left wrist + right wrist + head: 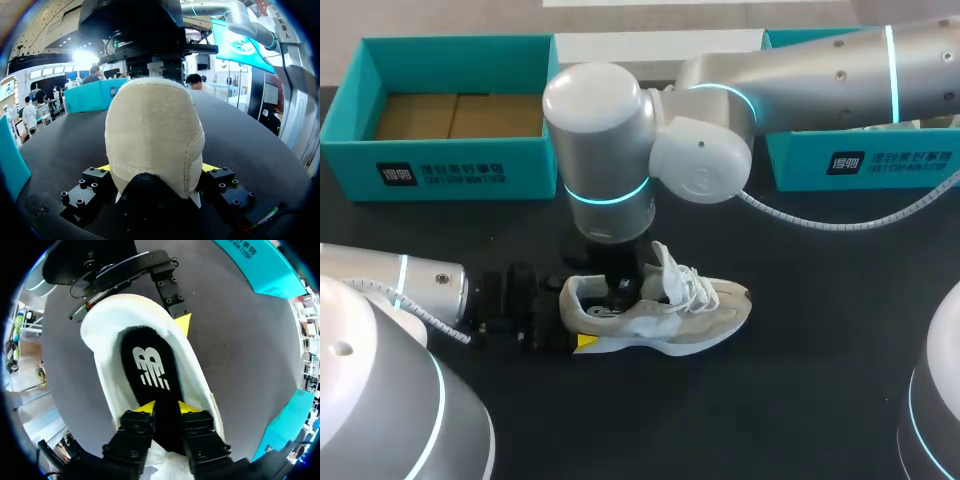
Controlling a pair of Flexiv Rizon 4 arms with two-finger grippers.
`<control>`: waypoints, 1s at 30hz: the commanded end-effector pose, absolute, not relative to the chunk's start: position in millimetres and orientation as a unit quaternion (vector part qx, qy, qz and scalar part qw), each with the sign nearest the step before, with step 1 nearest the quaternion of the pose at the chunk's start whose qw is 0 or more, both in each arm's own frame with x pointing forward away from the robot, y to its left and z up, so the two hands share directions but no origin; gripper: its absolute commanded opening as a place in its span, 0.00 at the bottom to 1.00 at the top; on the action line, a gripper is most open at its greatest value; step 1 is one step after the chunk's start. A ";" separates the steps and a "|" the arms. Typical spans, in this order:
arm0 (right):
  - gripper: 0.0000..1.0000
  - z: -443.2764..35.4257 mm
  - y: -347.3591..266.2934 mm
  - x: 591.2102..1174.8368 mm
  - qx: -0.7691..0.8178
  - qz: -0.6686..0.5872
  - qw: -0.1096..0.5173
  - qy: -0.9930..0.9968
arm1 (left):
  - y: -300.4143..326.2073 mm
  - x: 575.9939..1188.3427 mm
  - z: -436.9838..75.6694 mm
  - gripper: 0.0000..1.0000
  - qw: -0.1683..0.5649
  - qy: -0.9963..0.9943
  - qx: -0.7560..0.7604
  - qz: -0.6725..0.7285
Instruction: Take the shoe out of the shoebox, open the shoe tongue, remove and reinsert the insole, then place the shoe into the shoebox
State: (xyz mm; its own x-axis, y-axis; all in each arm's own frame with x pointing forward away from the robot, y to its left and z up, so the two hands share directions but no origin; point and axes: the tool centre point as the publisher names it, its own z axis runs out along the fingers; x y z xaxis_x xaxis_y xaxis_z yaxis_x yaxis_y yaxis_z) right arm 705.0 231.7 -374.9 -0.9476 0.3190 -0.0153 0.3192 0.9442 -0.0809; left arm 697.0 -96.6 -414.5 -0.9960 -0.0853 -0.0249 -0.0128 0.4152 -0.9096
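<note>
On the black table [820,400], right in front of me, the beige sneaker [670,315] stands upright on its sole, out of either box, with its toe toward my right and its white laces [685,280] loose above the tongue. My left gripper [157,168] is clamped on the heel: both yellow tips press against it, one on each side, so it has a firm hold of the sneaker. My right arm crosses in from the right and drops straight down into the shoe's opening. There my right gripper [166,407] rests on the black insole [150,365], which lies flat inside the shoe. I cannot tell whether it has hold of the insole. One teal shoebox [440,165] sits open at the back left, well apart from the shoe, and a second teal shoebox [860,160] sits at the back right, partly hidden behind my right arm.
</note>
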 end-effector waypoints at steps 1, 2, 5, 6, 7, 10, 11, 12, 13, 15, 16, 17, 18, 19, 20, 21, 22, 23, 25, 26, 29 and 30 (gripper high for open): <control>0.49 -378.0 231.3 708.3 0.159 -0.047 0.005 0.986 | -98.6 695.4 -417.0 0.00 0.034 0.841 -0.030 -0.539; 0.47 -378.9 231.8 709.8 0.160 -0.049 0.007 0.986 | -98.6 695.4 -417.0 0.00 0.034 0.841 -0.030 -0.539; 0.48 -383.9 233.8 714.6 0.157 -0.051 0.019 0.986 | -98.6 695.4 -417.0 0.00 0.034 0.841 -0.030 -0.539; 0.49 -387.1 235.1 716.0 0.154 -0.050 0.021 0.987 | -98.6 695.4 -417.0 0.00 0.034 0.841 -0.030 -0.539; 0.49 -390.4 236.1 717.1 0.153 -0.050 0.021 0.987 | -98.6 695.4 -417.0 0.00 0.034 0.841 -0.030 -0.539; 0.49 -401.0 238.5 718.0 0.145 -0.046 0.015 0.988 | -98.6 695.4 -417.0 0.00 0.034 0.841 -0.030 -0.539; 0.49 -403.9 239.2 717.7 0.143 -0.042 0.011 0.989 | -98.6 695.4 -417.0 0.00 0.034 0.841 -0.030 -0.539; 0.47 -406.8 240.3 717.0 0.140 -0.041 0.007 0.989 | -98.6 695.4 -417.0 0.00 0.034 0.841 -0.030 -0.539; 0.46 -409.7 241.2 716.3 0.138 -0.041 0.003 0.990 | -98.6 695.4 -417.0 0.00 0.034 0.841 -0.030 -0.539; 0.31 -414.7 242.9 714.4 0.134 -0.038 -0.003 0.990 | -98.6 695.4 -417.0 0.00 0.034 0.841 -0.030 -0.539; 0.22 -417.0 243.0 712.7 0.133 -0.039 -0.008 0.990 | -98.6 695.4 -417.0 0.00 0.034 0.841 -0.030 -0.539; 0.03 -417.9 243.7 711.1 0.133 -0.040 -0.010 0.990 | -98.6 695.4 -417.0 0.00 0.034 0.841 -0.030 -0.539; 0.00 -419.0 243.2 708.7 0.136 -0.041 -0.014 0.990 | -98.6 695.4 -417.0 0.00 0.034 0.841 -0.030 -0.539; 0.00 -419.4 242.5 706.0 0.139 -0.042 -0.017 0.989 | -98.6 695.4 -417.0 0.00 0.034 0.841 -0.030 -0.539; 0.00 -418.8 241.9 703.2 0.139 -0.043 -0.017 0.989 | -98.6 695.4 -417.0 0.00 0.034 0.841 -0.030 -0.539; 0.00 -416.3 241.9 700.8 0.142 -0.044 -0.017 0.989 | -98.6 695.4 -417.0 0.00 0.034 0.841 -0.030 -0.539; 0.00 -414.6 240.9 698.1 0.145 -0.047 -0.018 0.988 | -98.6 695.4 -417.0 0.00 0.034 0.841 -0.030 -0.539; 0.00 -411.5 240.3 695.7 0.147 -0.049 -0.018 0.988 | -98.6 695.4 -417.0 0.00 0.034 0.841 -0.030 -0.539; 0.00 -405.6 236.2 691.5 0.163 -0.049 -0.010 0.985 | -98.6 695.4 -417.0 0.00 0.034 0.841 -0.030 -0.539; 0.00 -401.5 234.4 689.8 0.169 -0.046 -0.005 0.985 | -98.6 695.4 -417.0 0.00 0.034 0.841 -0.030 -0.539; 0.00 -388.9 230.5 688.4 0.182 -0.043 0.010 0.982 | -98.6 695.4 -417.0 0.00 0.034 0.841 -0.030 -0.539; 0.00 -385.3 229.1 688.8 0.185 -0.043 0.015 0.982 | -98.6 695.4 -417.0 0.00 0.034 0.841 -0.030 -0.539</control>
State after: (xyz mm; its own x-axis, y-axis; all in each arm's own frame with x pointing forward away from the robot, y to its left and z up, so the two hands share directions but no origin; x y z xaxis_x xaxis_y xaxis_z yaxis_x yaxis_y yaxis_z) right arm 699.9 236.6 -396.8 -0.9333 0.3588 -0.0158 0.3587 0.9288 -0.0933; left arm 696.3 -96.6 -414.9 -0.9961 -0.0843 -0.0251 -0.0122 0.4151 -0.9097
